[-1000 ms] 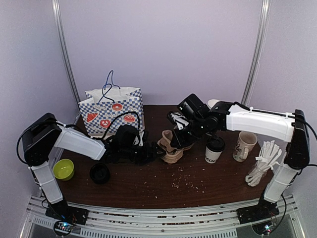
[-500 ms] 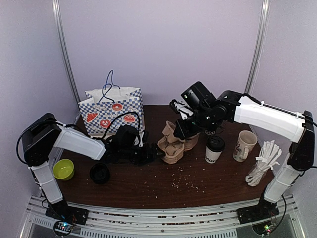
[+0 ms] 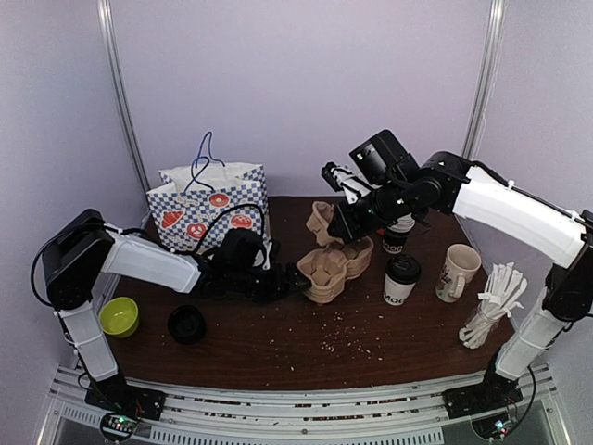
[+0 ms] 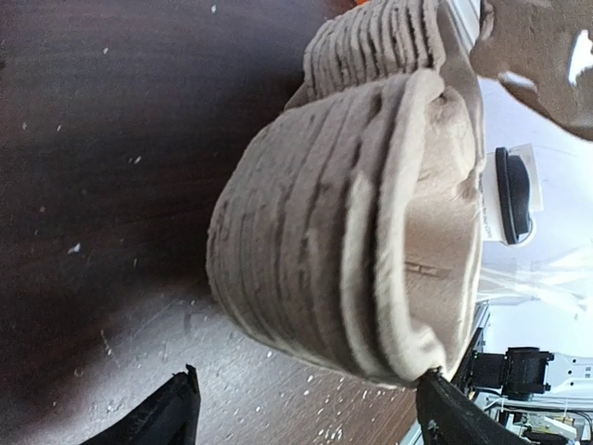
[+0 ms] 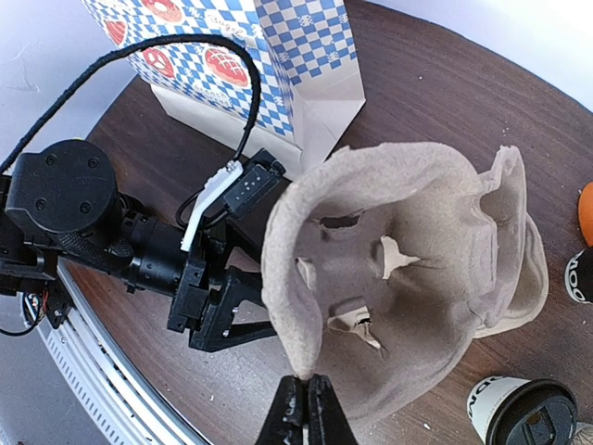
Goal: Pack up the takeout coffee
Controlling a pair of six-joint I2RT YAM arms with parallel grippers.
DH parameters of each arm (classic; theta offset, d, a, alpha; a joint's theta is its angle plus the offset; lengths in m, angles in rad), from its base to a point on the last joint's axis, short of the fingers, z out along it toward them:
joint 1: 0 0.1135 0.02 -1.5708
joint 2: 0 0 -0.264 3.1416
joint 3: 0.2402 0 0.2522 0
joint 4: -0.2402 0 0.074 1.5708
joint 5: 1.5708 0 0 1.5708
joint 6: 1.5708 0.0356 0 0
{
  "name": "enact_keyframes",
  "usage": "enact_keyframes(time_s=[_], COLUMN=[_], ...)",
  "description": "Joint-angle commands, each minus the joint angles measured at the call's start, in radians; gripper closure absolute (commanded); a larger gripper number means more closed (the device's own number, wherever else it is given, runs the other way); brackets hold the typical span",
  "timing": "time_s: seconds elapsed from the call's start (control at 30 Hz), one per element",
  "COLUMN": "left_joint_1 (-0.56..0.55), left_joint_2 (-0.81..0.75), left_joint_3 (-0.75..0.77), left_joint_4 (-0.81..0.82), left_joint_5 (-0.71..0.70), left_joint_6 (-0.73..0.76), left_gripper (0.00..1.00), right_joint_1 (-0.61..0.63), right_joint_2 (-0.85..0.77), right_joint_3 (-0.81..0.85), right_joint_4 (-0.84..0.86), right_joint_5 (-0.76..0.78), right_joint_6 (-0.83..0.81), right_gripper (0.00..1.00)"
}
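Observation:
The takeout coffee (image 3: 401, 278), a white and black cup with a black lid, stands on the table right of centre; it also shows in the right wrist view (image 5: 519, 419). My right gripper (image 3: 340, 221) is shut on the rim of a single pulp cup carrier (image 3: 321, 219) and holds it in the air above the stack of carriers (image 3: 332, 269). In its own view the gripper (image 5: 306, 403) pinches the carrier (image 5: 408, 278). My left gripper (image 3: 289, 278) is open, its jaws either side of the stack's near end (image 4: 352, 213); one fingertip (image 4: 435, 385) touches the stack's rim.
A blue checked paper bag (image 3: 209, 209) stands at the back left. A green bowl (image 3: 119, 316) and a loose black lid (image 3: 187, 324) lie front left. A second cup (image 3: 397, 237) stands behind the coffee. A cream mug (image 3: 457, 272) and white stirrers (image 3: 491, 311) are at the right.
My right gripper has risen and moved back, lifting the single carrier off the stack. The left gripper has stayed at the stack.

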Motion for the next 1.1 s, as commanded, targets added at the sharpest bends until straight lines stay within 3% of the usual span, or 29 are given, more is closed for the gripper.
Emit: enact_keyframes(time_s=[0.0,0.37,0.5,0.67,0.83,1.07], left_joint_1=[0.006,0.024,0.031,0.018,-0.036,-0.103], left_joint_2=[0.047,0.204,0.174,0.024,-0.174,-0.632], left_joint_3=[0.093,0.310,0.335,0.246,0.133,-0.097], left_joint_4=[-0.009,-0.076,-0.103,-0.123,-0.223,-0.503], left_joint_5=[-0.025,-0.041,-0.013,0.022,-0.030,-0.346], left_joint_6=[0.029,0.069,0.112,0.145,0.145,0.037], left_gripper=[0.17,0.17,0.11,0.02,0.02,0.02], right_joint_1=[-0.004,-0.003,0.008,0.057,0.177,0.370], right_joint_2=[-0.061,-0.149,-0.184,-0.204,-0.182,-0.143], right_joint_3=[0.059,0.111,0.083,0.061,0.056,-0.063], right_joint_4=[-0.067,-0.186,-0.208,-0.220,-0.239,-0.211], right_joint_5=[0.027,0.023,0.003,0.003,0.046,0.161], right_joint_6=[-0.035,-0.049,-0.058,-0.058,-0.030,0.037], right_gripper=[1.00,1.00,1.00,1.00,1.00,1.00])
